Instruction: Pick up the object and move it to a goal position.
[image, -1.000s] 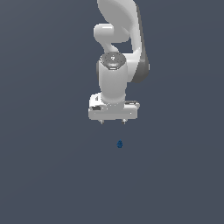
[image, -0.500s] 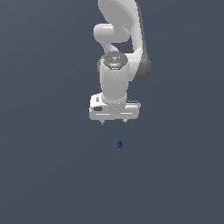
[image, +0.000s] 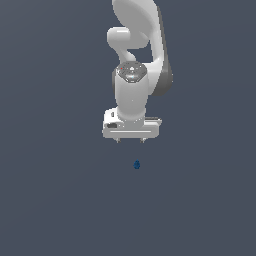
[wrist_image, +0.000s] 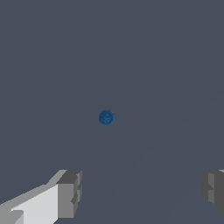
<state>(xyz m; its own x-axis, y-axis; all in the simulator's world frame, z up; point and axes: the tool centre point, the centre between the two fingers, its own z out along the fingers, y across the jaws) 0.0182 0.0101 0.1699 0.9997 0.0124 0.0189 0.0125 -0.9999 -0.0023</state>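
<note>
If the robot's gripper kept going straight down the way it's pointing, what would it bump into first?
Probably the flat grey floor. The gripper is open and points down, and the tiny blue object seems to lie a little ahead of its line rather than right under the fingers, though depth is hard to judge.

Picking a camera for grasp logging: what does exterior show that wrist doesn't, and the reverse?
Exterior only: the white arm and whole gripper, with the blue object clear of its fingertips. Wrist only: the finger pads up close, spread wide, nothing between them. Both: the object ungrasped on the plain grey floor.
</note>
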